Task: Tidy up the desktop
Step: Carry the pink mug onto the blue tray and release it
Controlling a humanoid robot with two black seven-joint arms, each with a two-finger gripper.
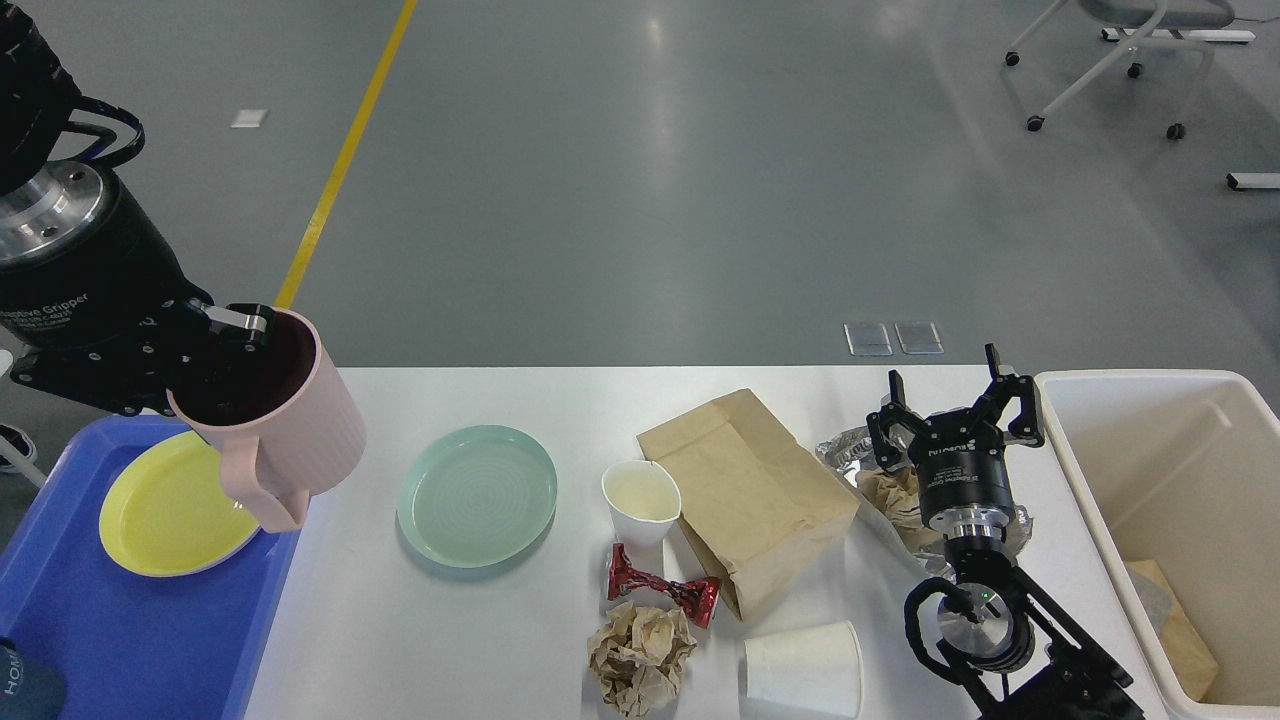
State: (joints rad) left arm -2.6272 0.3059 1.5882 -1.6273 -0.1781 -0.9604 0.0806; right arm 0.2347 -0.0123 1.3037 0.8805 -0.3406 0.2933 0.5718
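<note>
The white desktop [460,640] spans the lower view. My left gripper [215,350] is shut on the rim of a pink ribbed mug [290,440], held up in the air over the desktop's left edge, beside the blue tray [130,630]. My right gripper [955,400] stands open above crumpled foil and brown paper [890,490] at the right. A green plate [477,494], an upright paper cup [641,500], a brown paper bag [745,495], a red wrapper [665,590], a crumpled paper ball [640,655] and a tipped paper cup [805,668] lie on the desktop.
A yellow plate [165,505] lies in the blue tray, with a dark object [25,690] at its near corner. A cream bin [1190,500] holding brown paper stands at the right edge. Grey floor with a yellow line and a chair lies beyond.
</note>
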